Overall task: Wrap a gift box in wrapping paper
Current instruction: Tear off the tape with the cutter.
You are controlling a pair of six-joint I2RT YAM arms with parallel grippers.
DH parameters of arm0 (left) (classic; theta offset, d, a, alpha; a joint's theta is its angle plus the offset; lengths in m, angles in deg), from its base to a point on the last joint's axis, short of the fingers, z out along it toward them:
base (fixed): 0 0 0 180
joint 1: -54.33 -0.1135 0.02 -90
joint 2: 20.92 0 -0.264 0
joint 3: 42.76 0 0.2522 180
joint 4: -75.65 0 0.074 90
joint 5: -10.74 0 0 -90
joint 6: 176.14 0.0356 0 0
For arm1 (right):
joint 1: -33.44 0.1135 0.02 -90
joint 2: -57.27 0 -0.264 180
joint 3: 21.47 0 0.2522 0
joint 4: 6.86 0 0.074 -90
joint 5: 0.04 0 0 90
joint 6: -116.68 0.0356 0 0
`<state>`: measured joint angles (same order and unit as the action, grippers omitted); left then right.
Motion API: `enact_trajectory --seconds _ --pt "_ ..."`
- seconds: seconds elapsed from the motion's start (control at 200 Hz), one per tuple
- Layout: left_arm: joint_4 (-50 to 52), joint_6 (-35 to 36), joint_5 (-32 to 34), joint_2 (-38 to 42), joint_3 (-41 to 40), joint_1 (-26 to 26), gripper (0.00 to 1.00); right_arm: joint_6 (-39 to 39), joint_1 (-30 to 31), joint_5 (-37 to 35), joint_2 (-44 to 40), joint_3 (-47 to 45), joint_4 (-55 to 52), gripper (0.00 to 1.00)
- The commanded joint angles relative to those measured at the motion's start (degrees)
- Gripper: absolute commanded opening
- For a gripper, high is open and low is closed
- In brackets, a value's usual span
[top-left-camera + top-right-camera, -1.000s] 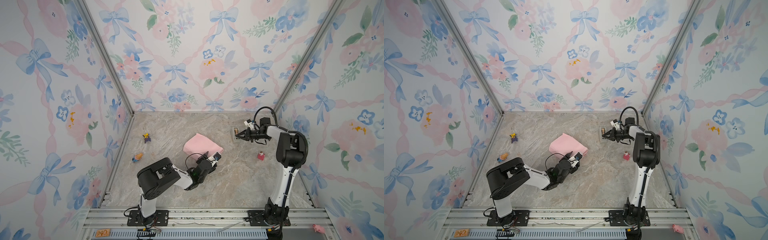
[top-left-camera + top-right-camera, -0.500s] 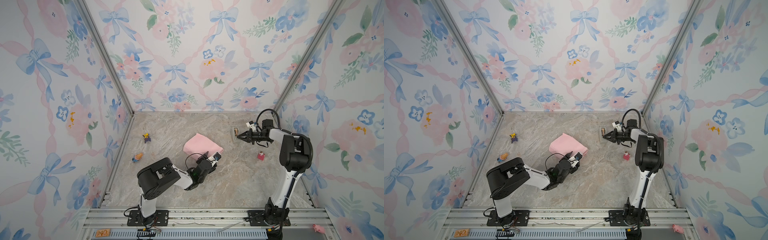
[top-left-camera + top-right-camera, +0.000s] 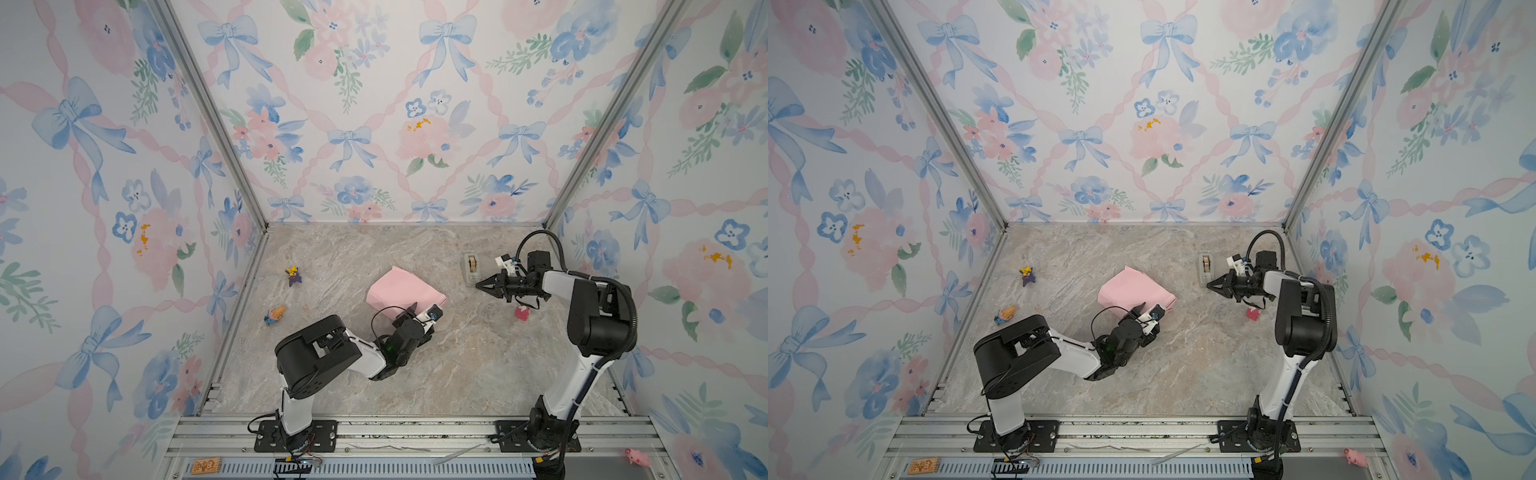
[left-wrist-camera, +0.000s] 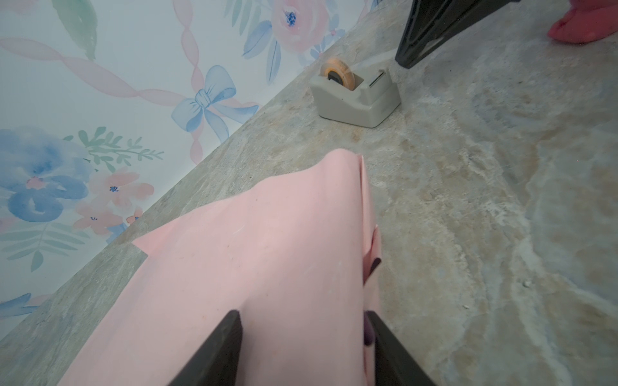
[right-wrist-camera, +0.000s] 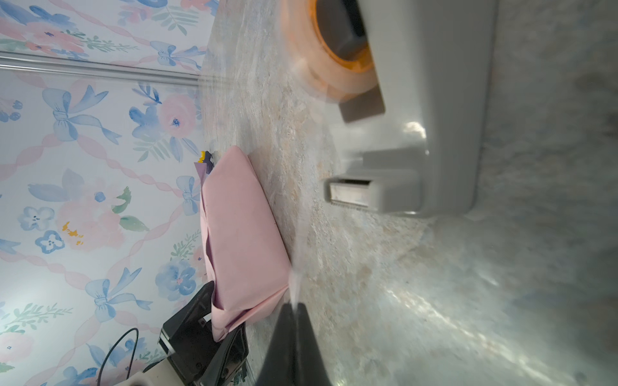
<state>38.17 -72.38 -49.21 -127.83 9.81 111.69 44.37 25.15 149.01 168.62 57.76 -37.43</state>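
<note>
Floral walls (image 3: pixel 374 124) close in a marbled counter (image 3: pixel 457 365). Our left hand (image 4: pixel 301 315) is clamped across the folded pink paper (image 4: pixel 250 250), one finger on each side of the bundle. We cannot see the box; the paper covers it. Our right hand (image 5: pixel 293 309), well apart from the bundle, is pinched closed on a strip of tape (image 5: pixel 294 287) running from the dispenser (image 5: pixel 418 133) just ahead of its tips.

Black-and-white left arm (image 3: pixel 365 361) stretches low and forward from base, forearm near level. Black left gripper (image 3: pixel 422 309) part spread, fingers (image 4: pixel 227 337) clamped either side of pale pink wrapping paper (image 3: pixel 405 289). Matching right arm (image 3: pixel 582 299) stands upright, elbow bent, forearm pointing inward. Black right gripper (image 3: pixel 478 285) has jaws pressed fully together.
</note>
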Motion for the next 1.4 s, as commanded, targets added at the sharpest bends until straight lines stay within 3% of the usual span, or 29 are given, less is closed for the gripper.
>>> enact_trajectory --seconds 0.0,0.595,1.395 --pt "10.64 -2.28 -1.65 -4.05 -1.94 -0.51 0.59 2.35 -0.44 -0.64 -2.72 -2.96 2.52 0.00" --pt "10.64 -2.38 -1.74 -4.06 -2.02 -0.49 0.59 8.10 0.53 -4.29 2.70 -6.34 10.40 0.00" --pt "10.64 -2.26 -1.68 -4.09 -1.89 -0.47 0.59 8.66 1.26 -17.24 3.11 -3.29 -1.40 0.00"
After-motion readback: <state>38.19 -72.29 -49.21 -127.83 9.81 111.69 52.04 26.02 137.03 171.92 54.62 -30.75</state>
